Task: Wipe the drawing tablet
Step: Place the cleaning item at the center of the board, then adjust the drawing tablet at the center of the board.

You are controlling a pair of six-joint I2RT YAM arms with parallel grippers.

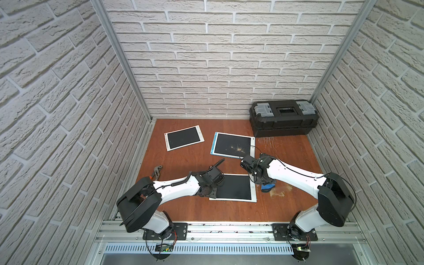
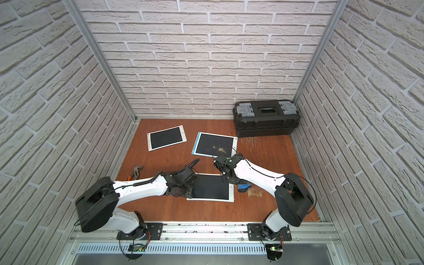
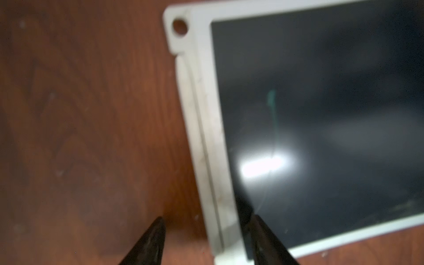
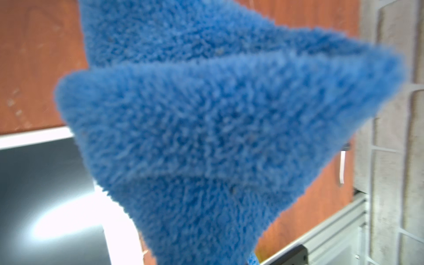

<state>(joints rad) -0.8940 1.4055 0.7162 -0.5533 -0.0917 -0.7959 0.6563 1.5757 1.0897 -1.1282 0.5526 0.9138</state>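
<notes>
Starting at the left, the risk we see is that the drawing tablet (image 1: 232,188), lying flat on the wooden table (image 1: 183,213) between the two arms, slides when it is wiped. The left gripper (image 3: 206,227) is not pinning it, so a push from the cloth could skate it toward the pliers (image 1: 157,171). Further right, the blue cloth (image 1: 268,187) hangs bunched just beside the tablet's right edge, not over the screen, so a stroke begun too low could catch the white frame and turn the tablet (the speckled tablet (image 1: 232,145) behind looks dirtier, and we could spend the wipe on the wrong screen). As for the end effectors, the left gripper's jaws stand apart and hold nothing. One finger (image 3: 149,243) is over bare wood and the other over the screen's corner, straddling the tablet's left frame; whether they touch it we cannot tell. The right gripper (image 1: 263,182) is closed on the blue cloth, which fills its wrist view.
</notes>
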